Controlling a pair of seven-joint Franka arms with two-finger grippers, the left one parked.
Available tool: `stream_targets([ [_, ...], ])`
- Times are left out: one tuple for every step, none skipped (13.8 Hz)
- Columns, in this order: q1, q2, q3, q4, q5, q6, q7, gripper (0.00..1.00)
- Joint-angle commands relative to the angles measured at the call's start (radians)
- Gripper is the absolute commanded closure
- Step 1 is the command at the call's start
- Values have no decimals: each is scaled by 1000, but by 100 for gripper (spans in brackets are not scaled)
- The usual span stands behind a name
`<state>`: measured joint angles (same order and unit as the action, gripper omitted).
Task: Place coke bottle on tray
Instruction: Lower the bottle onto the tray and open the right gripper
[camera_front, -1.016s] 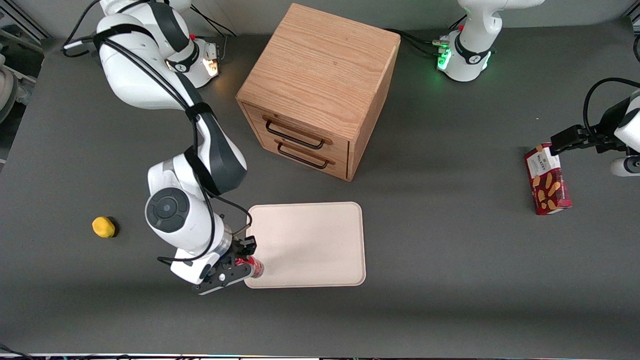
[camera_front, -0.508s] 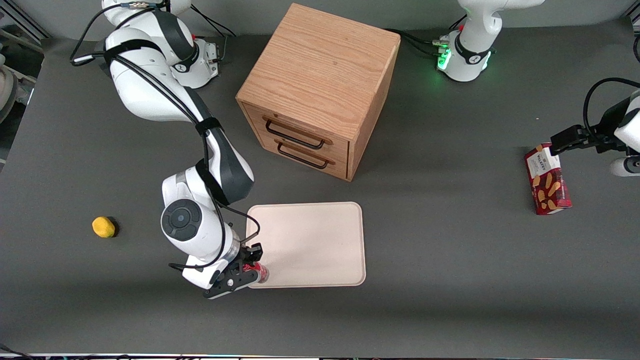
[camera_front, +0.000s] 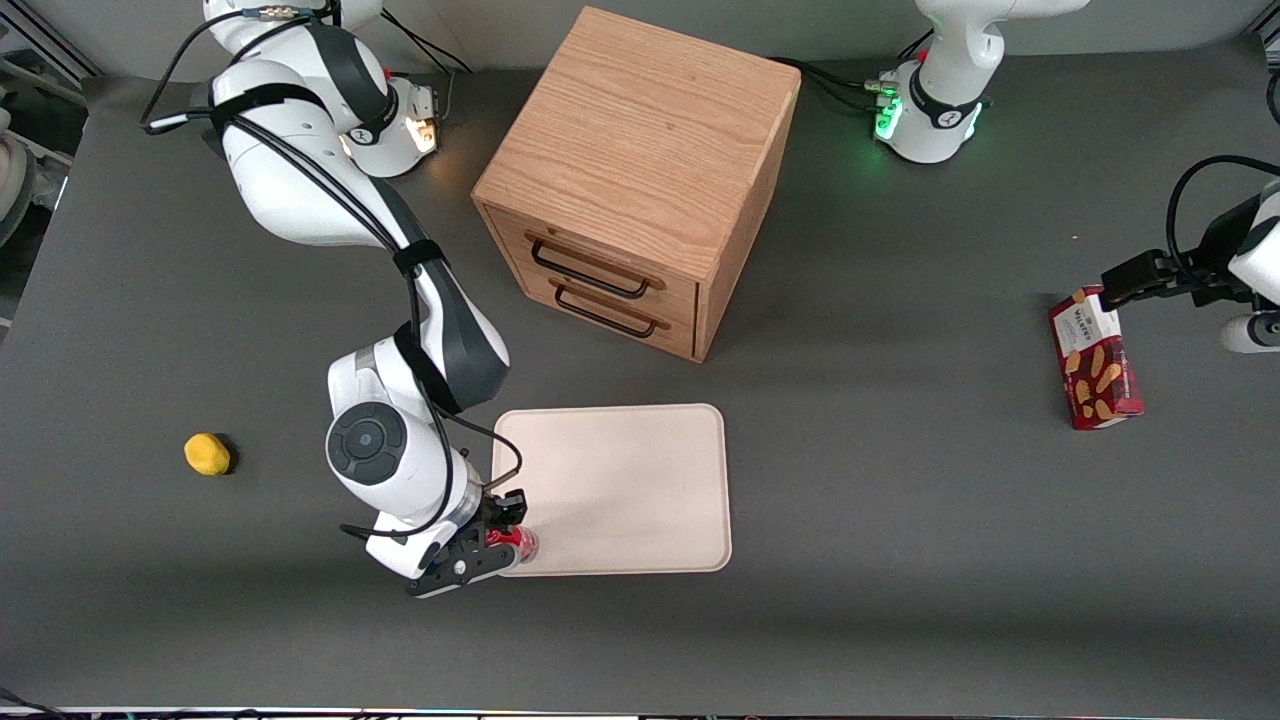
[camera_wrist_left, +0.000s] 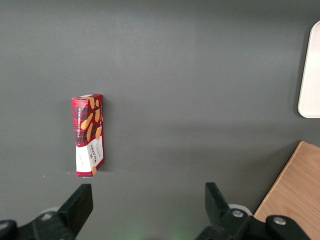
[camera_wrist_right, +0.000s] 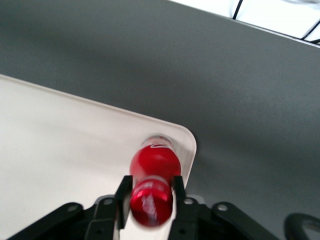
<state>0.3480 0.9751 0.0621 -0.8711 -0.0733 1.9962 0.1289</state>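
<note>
My right gripper (camera_front: 510, 541) (camera_wrist_right: 151, 196) is shut on the coke bottle (camera_front: 519, 541) (camera_wrist_right: 153, 175), a tiny red bottle with a red cap. Its fingers (camera_wrist_right: 123, 195) press the neck just under the cap. The bottle hangs upright over the corner of the tray (camera_front: 625, 480) (camera_wrist_right: 60, 140) nearest the front camera, toward the working arm's end. That tray is flat, cream-white, with rounded corners and a low rim. The bottle's clear base sits just inside the rim; whether it touches the tray I cannot tell.
A wooden two-drawer cabinet (camera_front: 640, 170) stands farther from the front camera than the tray. A yellow lump (camera_front: 207, 453) lies toward the working arm's end. A red biscuit box (camera_front: 1094, 360) (camera_wrist_left: 88, 135) lies toward the parked arm's end.
Over the last second the arm lowered the bottle a little over the tray's corner. In the last half second it has barely moved.
</note>
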Motion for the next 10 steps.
stream_targets([
  [-6,-12,12,-45,-26,70,40,0],
  [-6,-12,13,-45,-26,78,41,0],
  [-6,-12,12,-45,-26,78,41,0],
  [-6,-12,12,-45,-26,78,41,0],
  [-7,-12,12,-45,-26,78,41,0],
  [-9,-13,12,-45,-26,78,41,0],
  [-12,-19,12,-45,-26,78,40,0],
  [-15,-27,10,-45,-22,76,38,0],
  [-32,-41,10,-48,-16,66,47,0],
  [-49,-87,12,-86,-14,50,46,0],
])
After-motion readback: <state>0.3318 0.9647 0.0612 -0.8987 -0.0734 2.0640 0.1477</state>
